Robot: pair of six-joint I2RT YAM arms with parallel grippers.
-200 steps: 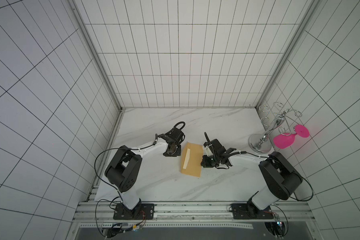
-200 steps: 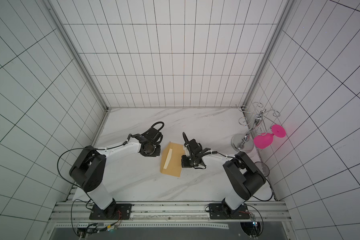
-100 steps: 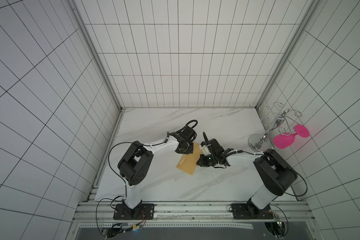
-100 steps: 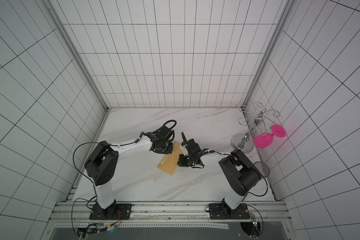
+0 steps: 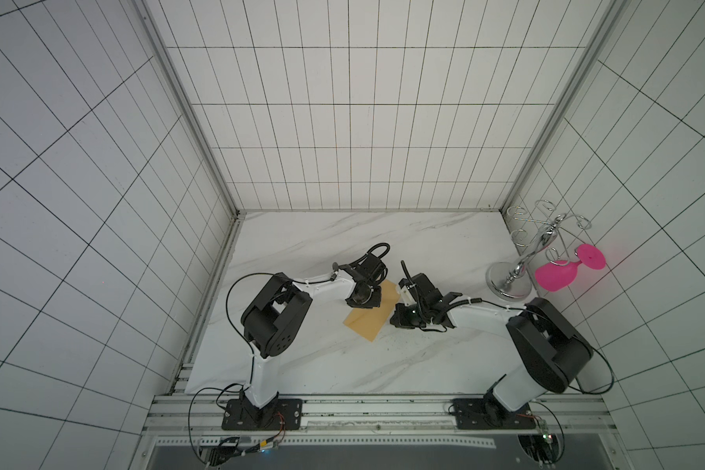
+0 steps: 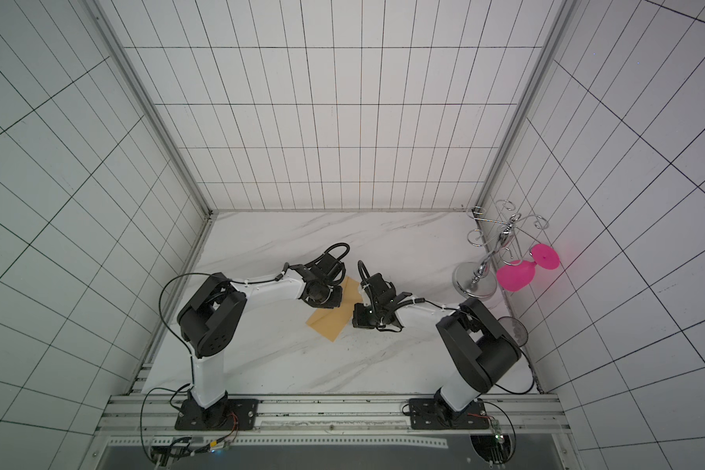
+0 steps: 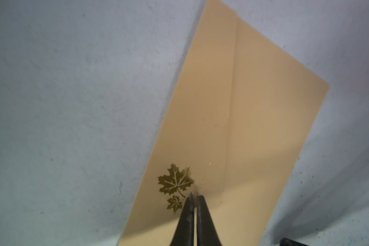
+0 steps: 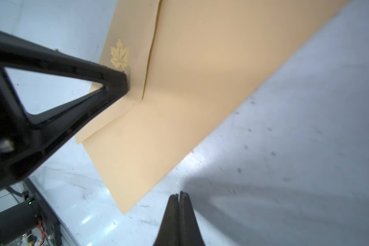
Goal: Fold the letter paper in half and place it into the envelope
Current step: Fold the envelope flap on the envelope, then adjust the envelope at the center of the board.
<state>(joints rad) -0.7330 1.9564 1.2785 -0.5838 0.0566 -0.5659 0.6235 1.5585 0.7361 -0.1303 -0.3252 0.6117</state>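
Note:
The tan envelope (image 5: 369,319) (image 6: 332,321) lies flat and askew on the marble table between my two grippers. A gold maple-leaf print (image 7: 175,182) marks the flap side. My left gripper (image 7: 194,194) (image 5: 374,303) is shut, and its tips press down on the envelope (image 7: 254,106) right beside the leaf. The right wrist view shows those left fingers (image 8: 115,85) on the envelope (image 8: 200,74) near the flap's seam. My right gripper (image 8: 179,193) (image 5: 395,321) is shut and empty. It sits over bare table just off the envelope's near corner. The letter paper is hidden from every view.
A chrome glass rack (image 5: 509,280) stands at the table's right edge with a pink glass (image 5: 554,276) hanging from it. Tiled walls close in the left, back and right sides. The arm bases (image 5: 261,411) sit on the front rail.
My left gripper has come rightward onto the envelope's far end. The envelope has turned askew, and the pale strip that lay across it no longer shows. The right gripper has barely moved.

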